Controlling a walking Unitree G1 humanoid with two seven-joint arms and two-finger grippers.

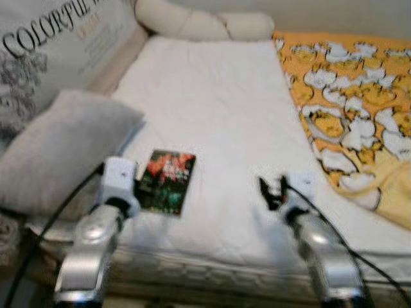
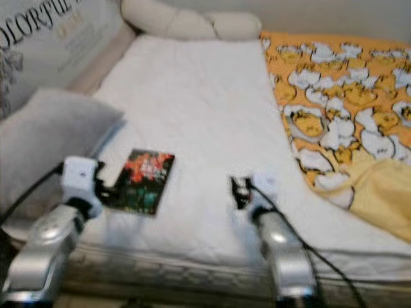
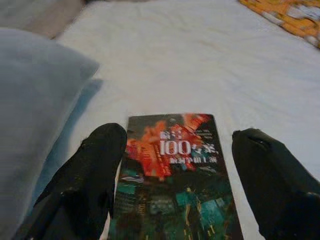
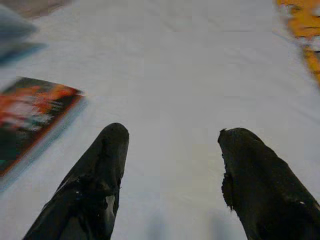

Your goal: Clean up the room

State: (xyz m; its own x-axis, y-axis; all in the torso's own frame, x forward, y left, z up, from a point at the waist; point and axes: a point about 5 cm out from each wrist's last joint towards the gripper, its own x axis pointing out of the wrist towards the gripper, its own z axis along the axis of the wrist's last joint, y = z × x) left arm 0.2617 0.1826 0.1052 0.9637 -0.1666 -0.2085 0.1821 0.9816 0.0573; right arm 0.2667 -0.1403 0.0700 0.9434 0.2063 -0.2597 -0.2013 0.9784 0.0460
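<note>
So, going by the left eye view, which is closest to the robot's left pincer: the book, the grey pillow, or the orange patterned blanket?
From the left pincer, nearest first:
1. Book, right at its fingers, on the white sheet.
2. Grey pillow, beside it, on the robot's left.
3. Orange patterned blanket, across the bed on the robot's right.

left end effector (image 3: 175,165) spread | over book (image 3: 175,180) | beside pillow (image 3: 35,115)

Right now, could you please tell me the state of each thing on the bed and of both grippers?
book: closed, flat on the white sheet, cover up.
left gripper: open, fingers either side of the book's near end.
right gripper: open, over bare sheet, holding nothing.
grey pillow: lying beside the book.
yellow blanket: spread out, rumpled at its edge.
</note>
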